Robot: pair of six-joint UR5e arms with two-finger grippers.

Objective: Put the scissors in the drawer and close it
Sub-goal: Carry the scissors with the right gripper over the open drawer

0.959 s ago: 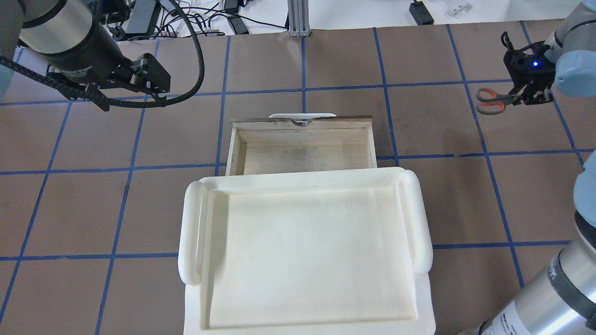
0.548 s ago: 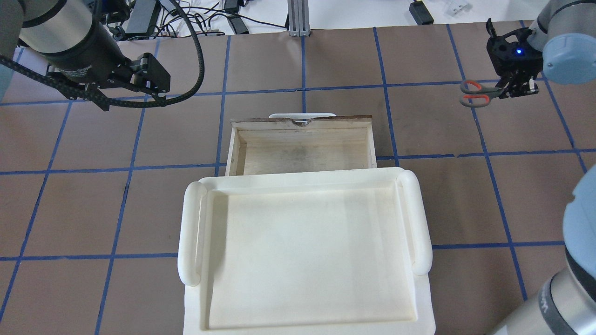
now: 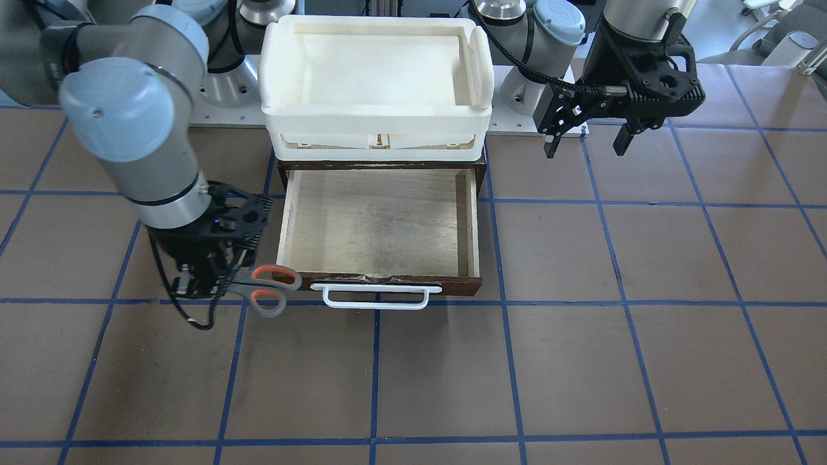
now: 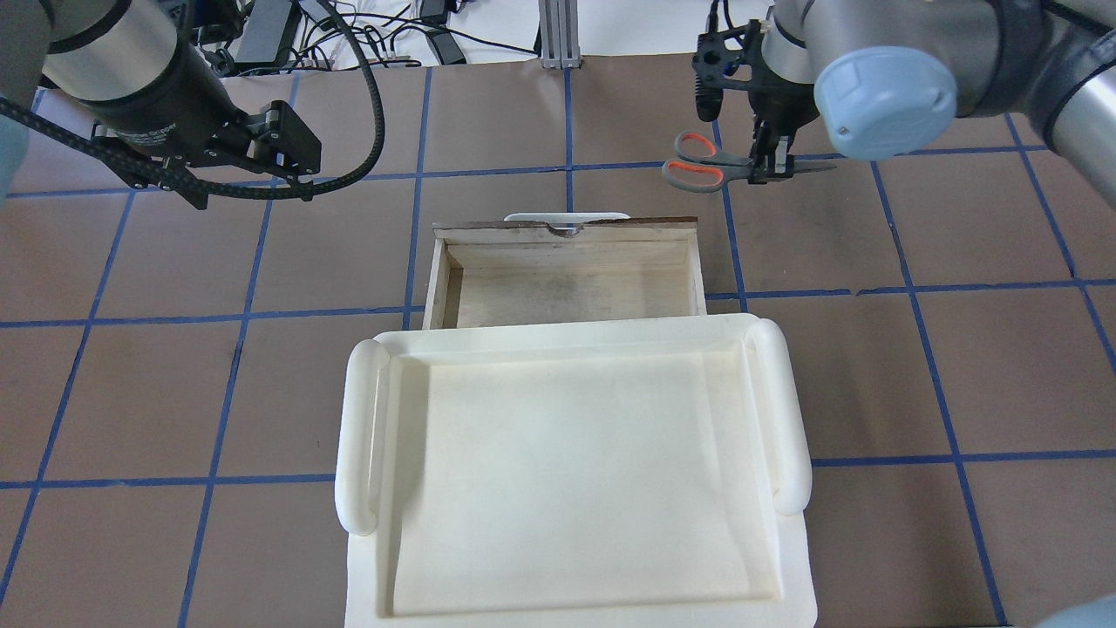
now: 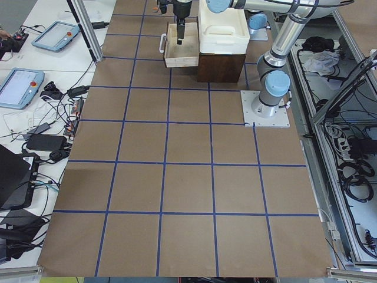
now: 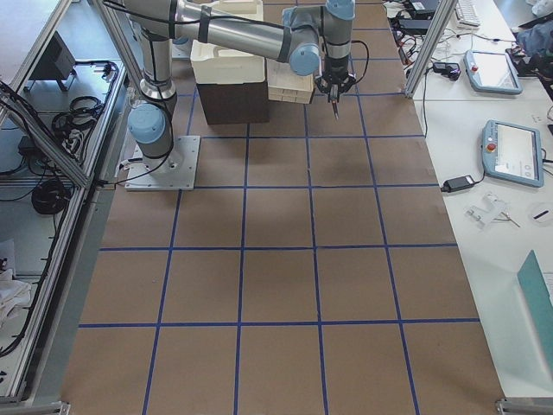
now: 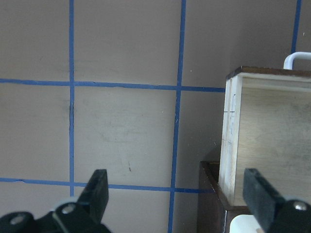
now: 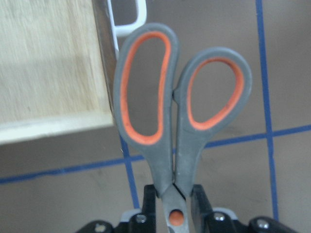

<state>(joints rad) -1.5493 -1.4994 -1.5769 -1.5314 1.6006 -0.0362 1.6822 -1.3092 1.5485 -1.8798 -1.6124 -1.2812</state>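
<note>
My right gripper [image 4: 769, 164] is shut on the blades of the scissors [image 4: 695, 162], whose grey and orange handles point toward my left. It holds them above the table, just outside the open drawer's [image 4: 567, 228] front corner on my right. The front view shows the scissors [image 3: 269, 290] beside the white bar handle [image 3: 376, 297], held by the right gripper [image 3: 201, 281]. The right wrist view shows the scissors [image 8: 180, 121] next to the drawer's corner [image 8: 48, 63]. The drawer [image 3: 378, 219] is pulled out and empty. My left gripper [image 3: 586, 139] is open and empty, off to the drawer's other side [image 7: 267, 136].
A white plastic tray [image 4: 357, 436] sits on top of the dark brown cabinet [image 3: 381, 165] that holds the drawer. The brown table has a blue tape grid. Cables and devices lie beyond the far table edge [image 4: 349, 35].
My right gripper has carried the scissors to my left, from the table's right edge to near the drawer's front corner. The left arm has not moved.
</note>
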